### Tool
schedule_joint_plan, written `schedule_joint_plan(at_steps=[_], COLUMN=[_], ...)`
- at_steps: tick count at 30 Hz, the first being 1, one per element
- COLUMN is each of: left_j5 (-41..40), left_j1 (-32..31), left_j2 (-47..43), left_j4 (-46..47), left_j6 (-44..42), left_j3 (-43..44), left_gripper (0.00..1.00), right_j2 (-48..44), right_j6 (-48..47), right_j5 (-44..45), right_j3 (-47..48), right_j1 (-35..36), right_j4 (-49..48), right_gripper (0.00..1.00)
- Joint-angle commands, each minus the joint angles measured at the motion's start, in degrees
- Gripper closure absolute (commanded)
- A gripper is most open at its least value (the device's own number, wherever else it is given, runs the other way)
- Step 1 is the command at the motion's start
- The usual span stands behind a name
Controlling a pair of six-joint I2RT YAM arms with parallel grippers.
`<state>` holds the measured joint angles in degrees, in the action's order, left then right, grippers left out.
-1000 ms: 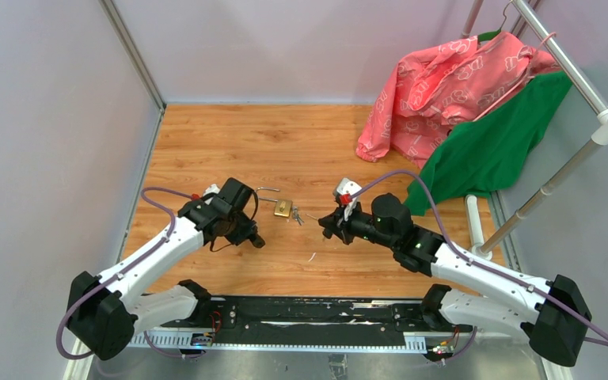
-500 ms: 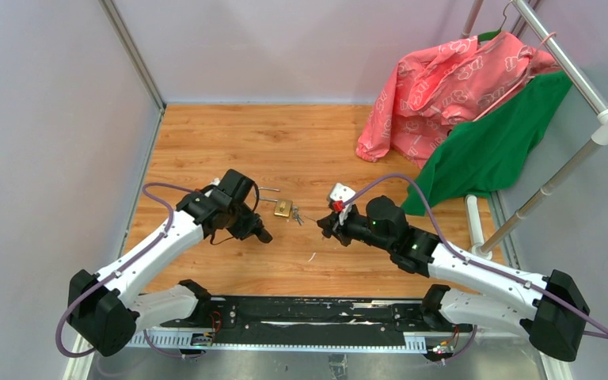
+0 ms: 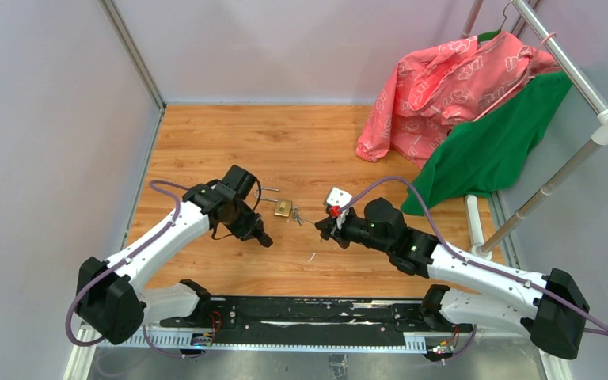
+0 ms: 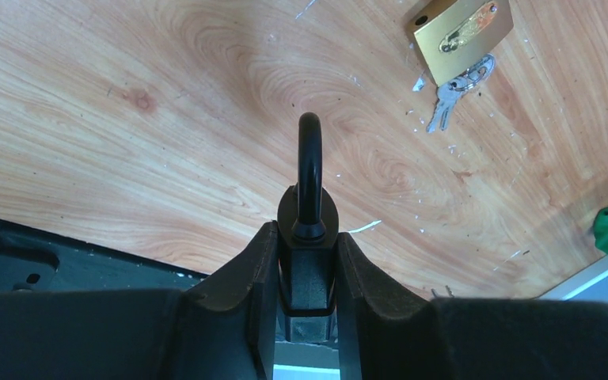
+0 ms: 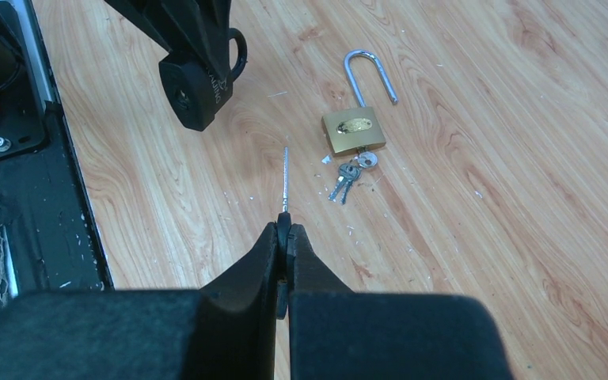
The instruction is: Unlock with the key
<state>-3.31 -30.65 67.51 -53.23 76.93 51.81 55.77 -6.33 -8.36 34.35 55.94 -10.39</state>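
The black padlock (image 4: 309,229) is left, the silver key (image 5: 286,178) right, the brass padlock (image 5: 353,131) between; wood-grain table (image 3: 206,142); far right, pink white-patterned cloth (image 3: 443,87), green cloth (image 3: 495,146).

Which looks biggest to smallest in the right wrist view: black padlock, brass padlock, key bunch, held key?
1. black padlock and brass padlock: about alike, not ranked.
2. key bunch.
3. held key, partly hidden between the right fingers.

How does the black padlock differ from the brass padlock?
The black padlock is held up in the left gripper; the brass padlock lies flat on the table. The brass padlock's shackle is swung open; the black padlock's looks closed. A bunch of keys hangs from the brass padlock, none from the black padlock. Both are padlocks.
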Motion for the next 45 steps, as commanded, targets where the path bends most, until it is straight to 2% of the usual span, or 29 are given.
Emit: schedule_joint_plan(at_steps=[1,16,31,45], left_j5=[2.15,5.60,5.86,5.65], left_j1=[0.55,1.04,1.21,1.55], left_j2=[-0.70,0.43,0.37,-0.01], left_j4=[-0.05,-2.58,-2.58,-2.58], left_j6=[1.93,8.69,9.01,9.03], left_j3=[3.86,7.22,7.10,7.00], left_gripper=[1.00,1.00,1.00,1.00], right_j2=[0.26,6.03,14.61,20.86], right_j6=[-2.20,-6.03,-6.91,-4.67], right_j5=[0.80,1.49,5.20,12.11], right_j3=[1.82,6.39,11.88,16.14], right_j1=[1.58,6.77,12.72,14.87], right_j4=[-0.86,0.61,0.99,3.43], right_gripper=[1.00,1.00,1.00,1.00])
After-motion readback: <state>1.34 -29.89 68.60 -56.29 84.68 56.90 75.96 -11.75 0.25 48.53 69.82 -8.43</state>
